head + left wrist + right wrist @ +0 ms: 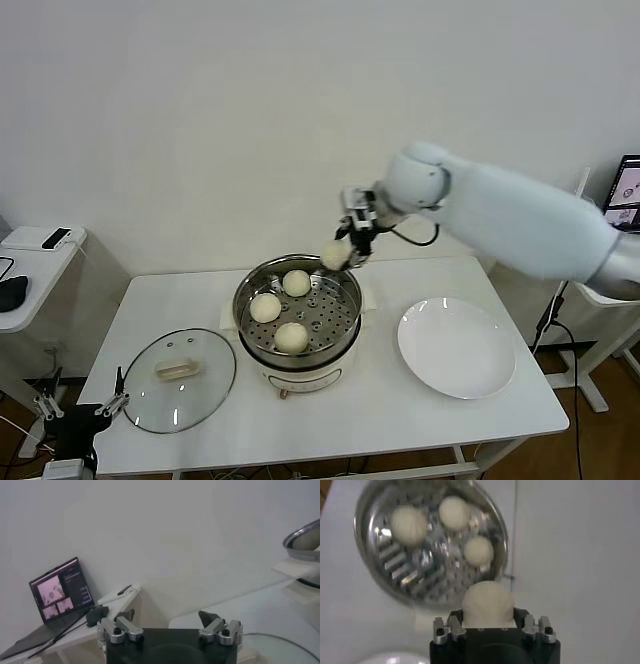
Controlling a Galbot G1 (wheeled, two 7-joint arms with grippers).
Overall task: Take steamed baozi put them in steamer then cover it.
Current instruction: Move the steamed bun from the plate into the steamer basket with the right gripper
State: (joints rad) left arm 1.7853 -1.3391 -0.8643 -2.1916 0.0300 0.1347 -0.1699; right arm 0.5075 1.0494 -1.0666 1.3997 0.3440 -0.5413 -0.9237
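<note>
The steamer stands mid-table with three baozi on its perforated tray: one at the back, one at the left and one at the front. My right gripper is shut on the fourth baozi and holds it above the steamer's back right rim. In the right wrist view this baozi sits between the jaws, with the steamer and its three buns beyond. The glass cover lies flat on the table left of the steamer. My left gripper is open and empty, parked off the table's front left corner.
An empty white plate lies right of the steamer. A side table with a phone and a mouse stands at the far left. A laptop shows in the left wrist view. The wall is close behind the table.
</note>
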